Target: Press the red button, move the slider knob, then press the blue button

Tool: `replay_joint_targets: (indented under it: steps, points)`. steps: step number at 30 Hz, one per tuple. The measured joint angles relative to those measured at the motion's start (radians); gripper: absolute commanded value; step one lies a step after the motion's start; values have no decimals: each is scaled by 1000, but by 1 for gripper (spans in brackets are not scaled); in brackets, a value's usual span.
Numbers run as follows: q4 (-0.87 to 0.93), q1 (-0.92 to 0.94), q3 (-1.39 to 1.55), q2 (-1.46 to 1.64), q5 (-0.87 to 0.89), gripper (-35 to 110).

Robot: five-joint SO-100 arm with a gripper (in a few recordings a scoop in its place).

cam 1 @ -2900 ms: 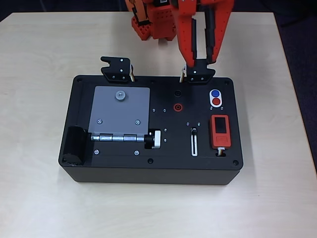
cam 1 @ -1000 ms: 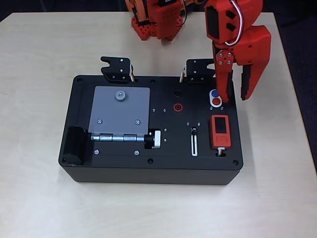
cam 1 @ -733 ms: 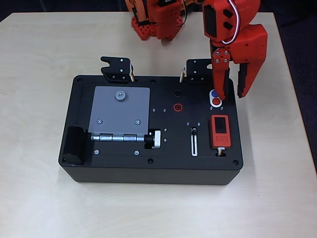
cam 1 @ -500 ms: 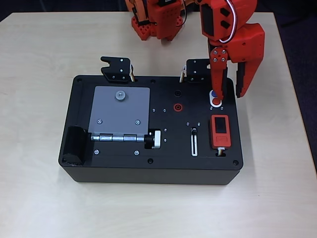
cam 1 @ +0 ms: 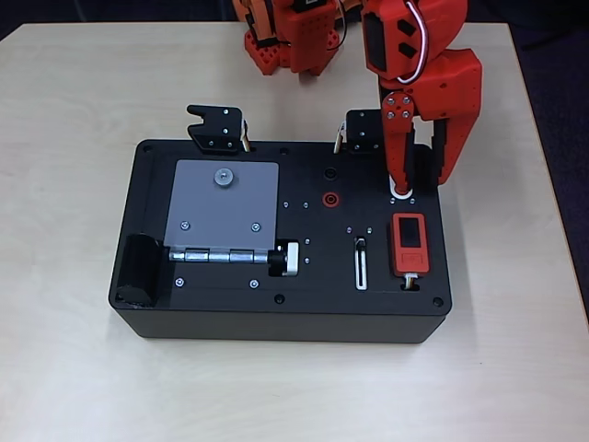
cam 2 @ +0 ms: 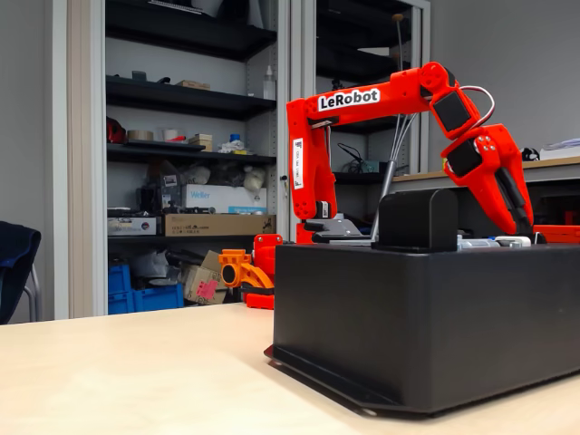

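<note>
— Gripper [cam 1: 424, 185] position?
— Overhead, it hangs over the white oval surround [cam 1: 402, 194] near the right end of the black box [cam 1: 230, 313]. One finger [cam 1: 398, 161] points down onto the oval, covering the spot where the red button and blue button sit; neither disc can be made out. The other finger [cam 1: 453, 147] stands apart to the right, so the jaws are spread with nothing between them.
— Slider knob [cam 1: 361, 244]?
— At the top end of its white-outlined slot [cam 1: 361, 267], just left of the red device [cam 1: 409, 244], apart from the gripper.
— Side view?
— The red arm [cam 2: 381, 100] reaches down behind the box.
</note>
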Motion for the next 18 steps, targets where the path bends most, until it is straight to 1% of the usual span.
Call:
replay_joint_targets:
  steps: [5, 18]
  points:
    - [-17, 23, 18, 3, 0, 10]
    - [-25, 14, 32, 5, 2, 10]
